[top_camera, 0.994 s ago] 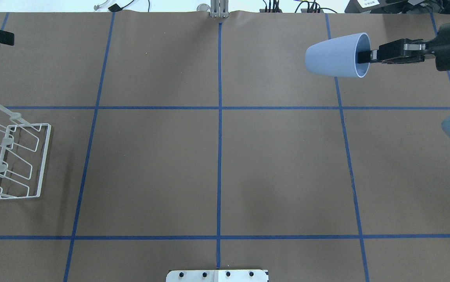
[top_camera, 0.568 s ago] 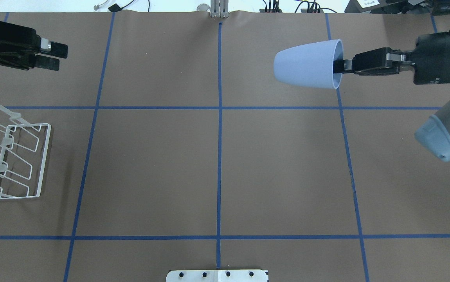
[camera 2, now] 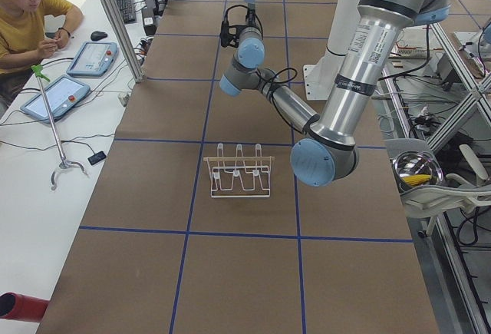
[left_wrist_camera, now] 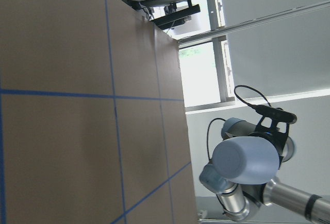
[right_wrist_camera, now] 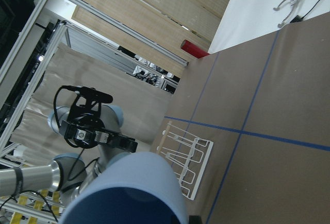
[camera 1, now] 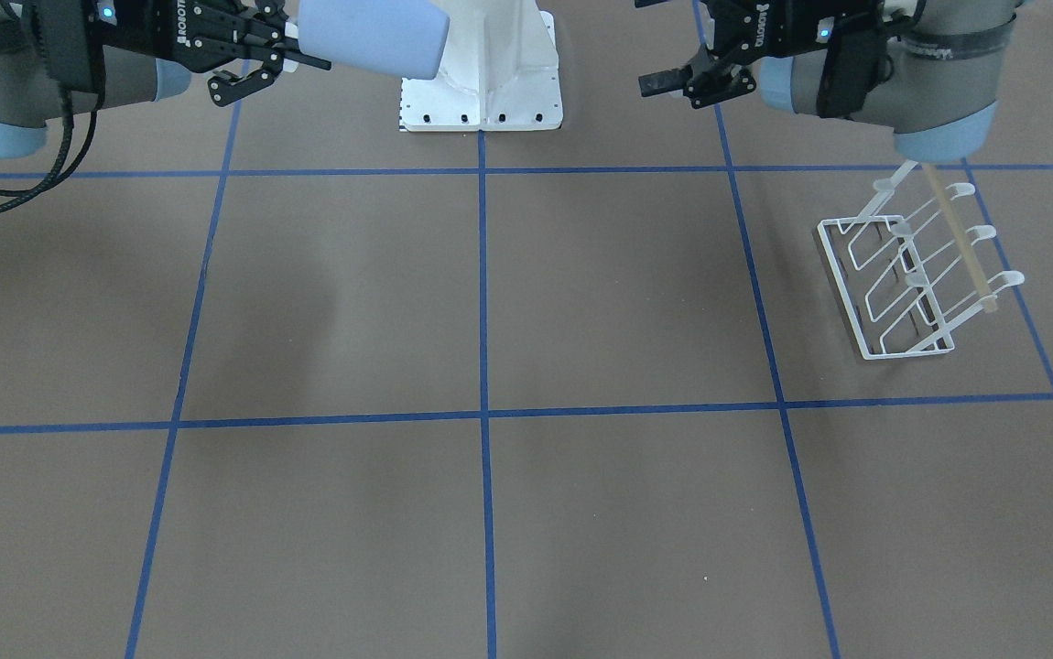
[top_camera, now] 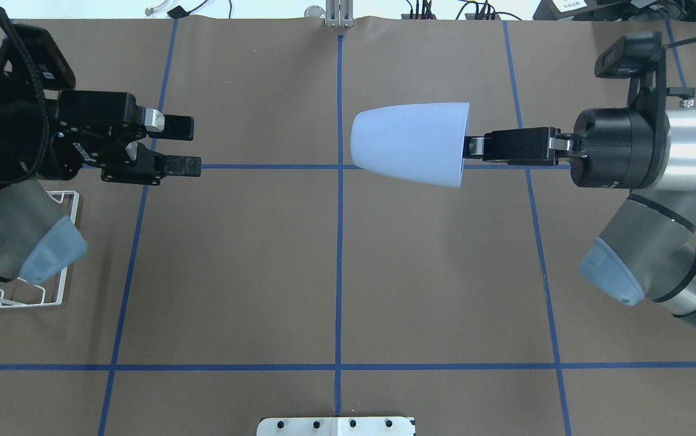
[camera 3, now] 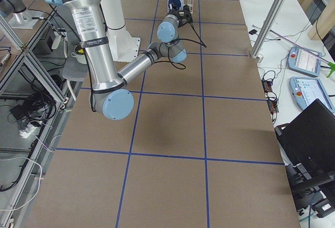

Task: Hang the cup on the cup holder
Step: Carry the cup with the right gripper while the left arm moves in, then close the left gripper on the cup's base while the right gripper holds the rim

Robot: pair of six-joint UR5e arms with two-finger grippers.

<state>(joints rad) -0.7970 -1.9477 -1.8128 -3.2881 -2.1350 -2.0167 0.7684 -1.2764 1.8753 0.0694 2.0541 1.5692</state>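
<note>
Overhead exterior view: the cup (top_camera: 408, 144) lies on its side in the air, at about 1 o'clock from the centre of the table (top_camera: 336, 272). Its closed bottom points to 9 o'clock and its mouth to 3 o'clock. The right gripper (top_camera: 470, 146) comes in from 3 o'clock and is clenched on the cup's rim, level with the table. Its arm bends away toward 4 o'clock.

The left gripper (top_camera: 195, 145) sits at 9 o'clock from the cup, well apart from it and at about the same height in the frame. Its jaws are spread with nothing between them, and the fingers point to 3 o'clock, straight at the cup's bottom (the left wrist camera sees that round bottom face-on).

The rack (camera 1: 902, 275) stands on the table at the 8 o'clock edge of the overhead view, mostly hidden there under the left arm. The front-facing view shows it whole, with its white wire base flat on the table, its prongs slanting up, and its wooden rod (camera 1: 959, 240) across them. Nothing hangs on the rack, and the cup is well apart from it. Blue tape lines (top_camera: 339, 242) divide the brown table into squares.
</note>
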